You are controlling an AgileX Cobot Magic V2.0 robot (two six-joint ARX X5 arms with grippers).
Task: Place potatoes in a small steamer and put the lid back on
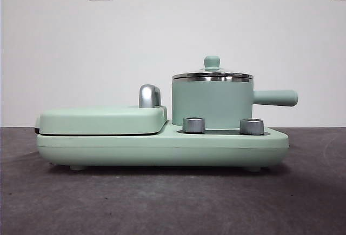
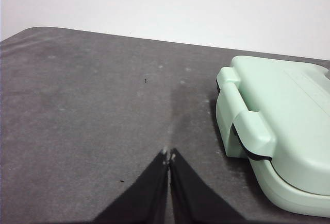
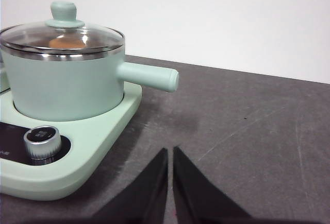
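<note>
on the small steamer [image 3: 62, 87] sits the lid [image 3: 62, 36]; both tools [image 2: 168, 157] [image 3: 170, 152] closed, empty, over bare table [image 3: 247, 126].

Mint-green steamer [image 1: 212, 104], orange-brown potato [image 3: 67, 43], dark grey table [image 1: 173, 202].

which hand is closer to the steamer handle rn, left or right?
Right. The right hand sits low over the table just off the steamer handle's tip. The left hand is beyond the griddle end of the appliance, steamer out of its view.
</note>
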